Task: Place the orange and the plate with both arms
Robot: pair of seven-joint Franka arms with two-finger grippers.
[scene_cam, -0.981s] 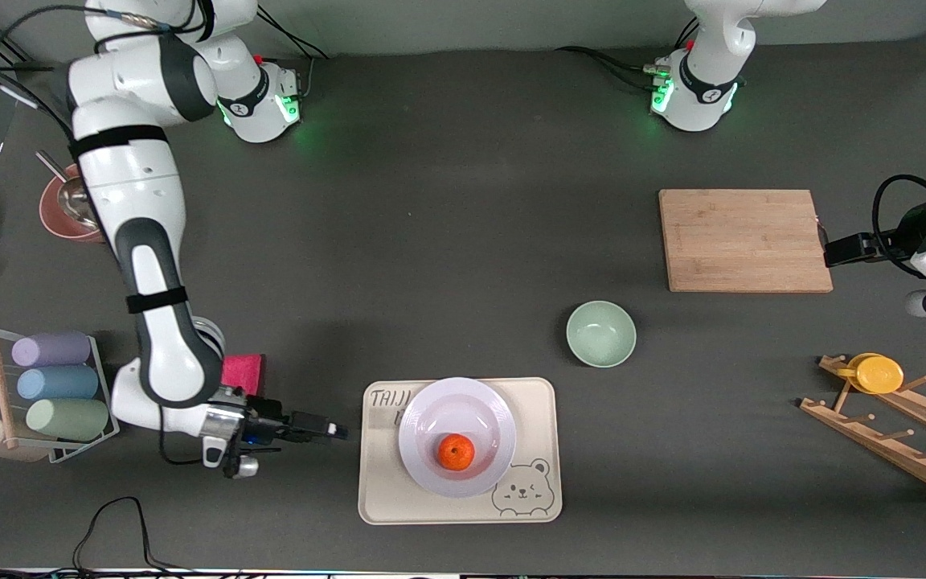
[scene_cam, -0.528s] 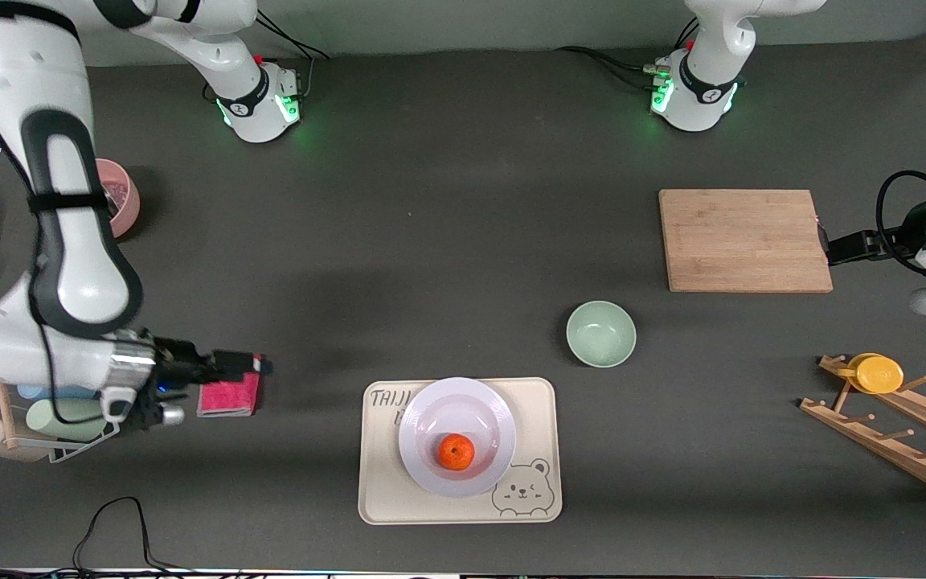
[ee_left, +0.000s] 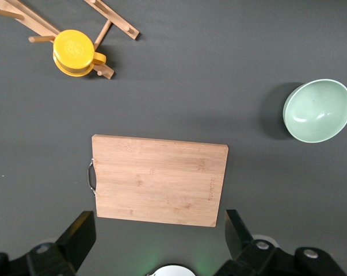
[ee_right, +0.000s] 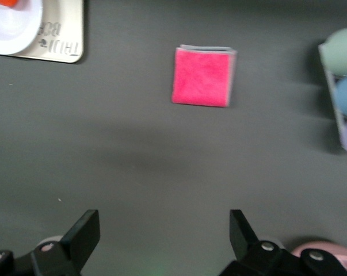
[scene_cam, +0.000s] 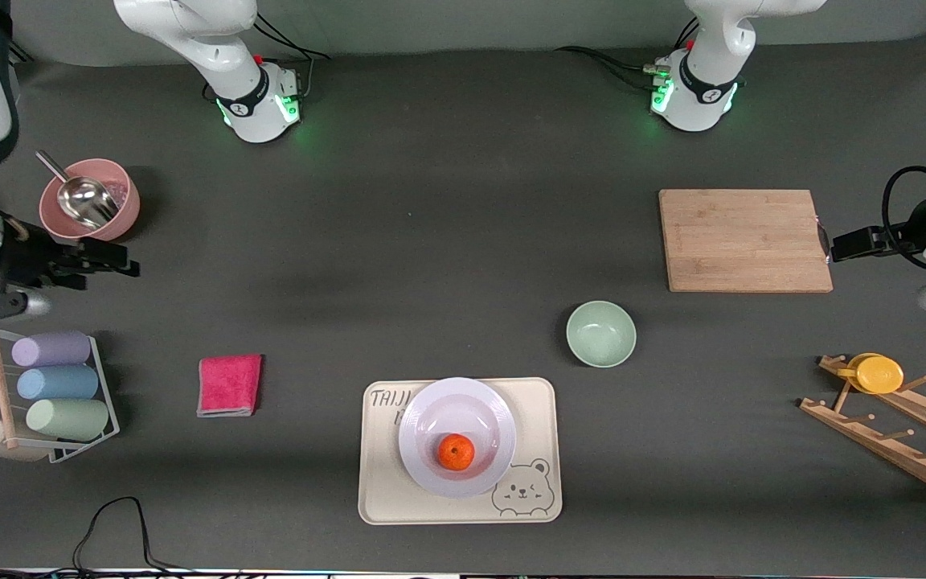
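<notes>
On the beige bear tray (scene_cam: 383, 490), near the front camera's edge of the table, sits the plate (scene_cam: 456, 437), and the orange (scene_cam: 456, 451) lies inside it, on the part of the plate nearer to the camera. Both things look already placed, so the task seems almost finished.

The right gripper (scene_cam: 113, 263) hangs at the right arm's end of the table, well above the level of the pink bowl (scene_cam: 92, 200) with the metal scoop (scene_cam: 81, 197). Its jaws are spread wide and hold nothing; the right wrist view shows only bare table between the two fingers (ee_right: 86, 233), with the pink cloth (ee_right: 203, 76) well apart from them. The left gripper (ee_left: 159, 230) is at the left arm's end, above the edge of the wooden cutting board (scene_cam: 743, 240). Its jaws are also wide and empty.

I judge that little can go wrong now, but some risks exist. The right gripper is well above the pink bowl, but a careless move down and sideways could push the bowl or tip the scoop out. The orange is round and rests free on a smooth plate; if any arm bumps the tray, it may roll over the rim. The green bowl (scene_cam: 600, 333) stands near the tray and could also be hit by a low sweep.
</notes>
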